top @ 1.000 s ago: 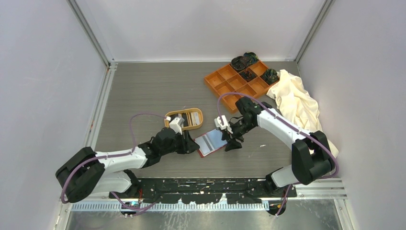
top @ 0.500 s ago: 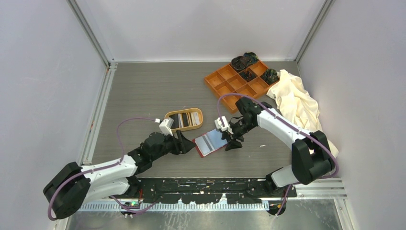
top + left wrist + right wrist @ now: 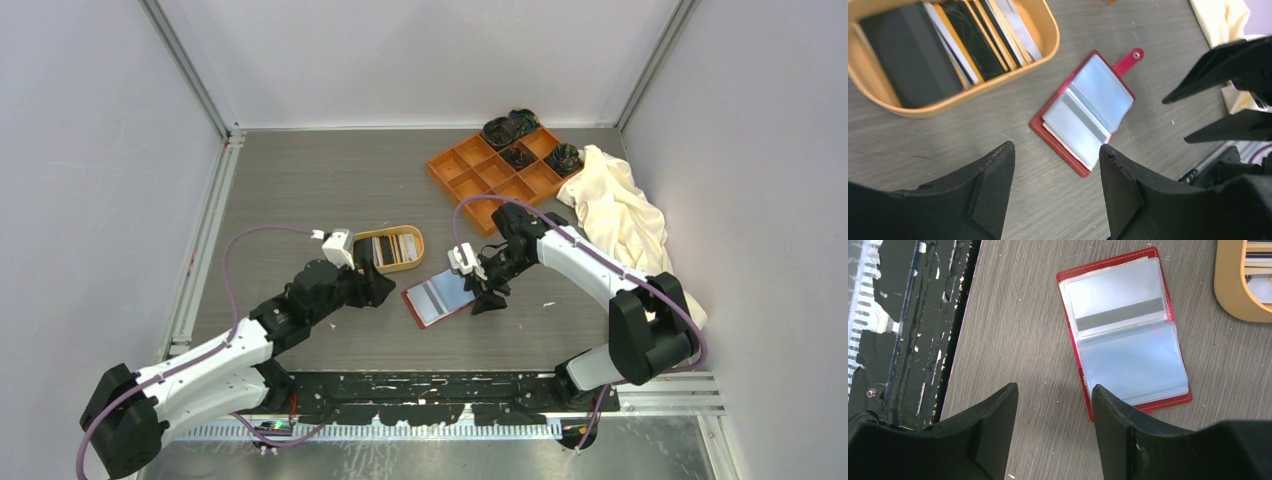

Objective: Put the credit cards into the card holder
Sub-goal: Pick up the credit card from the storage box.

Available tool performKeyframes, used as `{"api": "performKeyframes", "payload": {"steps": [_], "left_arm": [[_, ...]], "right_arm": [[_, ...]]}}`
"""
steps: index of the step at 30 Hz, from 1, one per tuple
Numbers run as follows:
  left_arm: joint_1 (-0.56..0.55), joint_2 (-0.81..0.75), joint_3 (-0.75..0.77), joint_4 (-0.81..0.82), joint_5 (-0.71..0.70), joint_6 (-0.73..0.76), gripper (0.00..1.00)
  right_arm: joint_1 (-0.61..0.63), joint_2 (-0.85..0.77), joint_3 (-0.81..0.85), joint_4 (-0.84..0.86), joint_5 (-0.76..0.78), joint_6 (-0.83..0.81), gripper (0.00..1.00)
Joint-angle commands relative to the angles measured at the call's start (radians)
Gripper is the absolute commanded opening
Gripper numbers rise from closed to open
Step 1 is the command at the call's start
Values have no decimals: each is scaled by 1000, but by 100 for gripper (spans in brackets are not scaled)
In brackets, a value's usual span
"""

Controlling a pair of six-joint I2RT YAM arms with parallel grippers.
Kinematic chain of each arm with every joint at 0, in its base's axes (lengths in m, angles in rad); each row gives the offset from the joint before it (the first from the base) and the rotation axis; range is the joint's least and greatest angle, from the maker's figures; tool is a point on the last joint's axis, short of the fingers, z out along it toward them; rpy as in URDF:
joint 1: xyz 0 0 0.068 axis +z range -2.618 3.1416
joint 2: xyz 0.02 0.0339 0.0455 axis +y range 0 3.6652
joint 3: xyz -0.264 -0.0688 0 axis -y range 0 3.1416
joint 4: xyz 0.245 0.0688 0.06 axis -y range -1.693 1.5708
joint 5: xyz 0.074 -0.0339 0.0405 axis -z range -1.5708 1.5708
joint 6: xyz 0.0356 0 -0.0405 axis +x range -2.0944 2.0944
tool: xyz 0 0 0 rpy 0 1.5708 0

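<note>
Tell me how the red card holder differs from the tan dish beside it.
The card holder is red, flat and lies open; the tan dish is oval with raised walls. The card holder shows perhaps one striped card in its clear sleeves; the dish holds a row of cards. Both rest on the table.

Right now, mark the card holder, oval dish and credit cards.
card holder (image 3: 1087, 111): left wrist view, clear sleeves.
oval dish (image 3: 973, 94): left wrist view, near rim.
credit cards (image 3: 975, 42): left wrist view, a black card.
</note>
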Motion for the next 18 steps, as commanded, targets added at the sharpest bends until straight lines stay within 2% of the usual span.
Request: {"api": "performKeyframes", "payload": {"steps": [1,5,8,10,13,18], "left_arm": [[70,0,127,-172,-44,104,63],[182,43,223,-245,59,123,63],[310,92,324,-263,257,110,63],[389,142,437,-347,349,128,63],[484,217,592,-488,426,181,63],[585,325,693,-530,518,224,63]], "right_arm": [[0,1,38,13,0,53,61],[3,13,95,46,9,244,61],[23,29,164,105,43,458,61],[47,53,225,118,86,558,62],[80,116,354,97,130,677,62],[124,264,568,156,184,984,59]]}}
